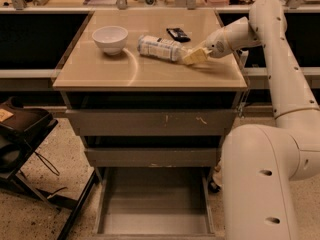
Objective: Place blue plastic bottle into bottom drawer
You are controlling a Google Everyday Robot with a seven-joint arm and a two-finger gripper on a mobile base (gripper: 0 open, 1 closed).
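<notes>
The blue plastic bottle lies on its side on the tan top of the drawer cabinet, right of centre, with its cap end pointing right. My gripper is at that cap end, low over the top and touching the bottle. The arm reaches in from the right. The bottom drawer is pulled out at floor level below the cabinet front, and its flat grey floor is bare.
A white bowl stands on the top, left of the bottle. A small black packet lies behind the bottle. The two upper drawers are closed. A black stand is on the floor at the left. My upper arm is beside the drawer on the right.
</notes>
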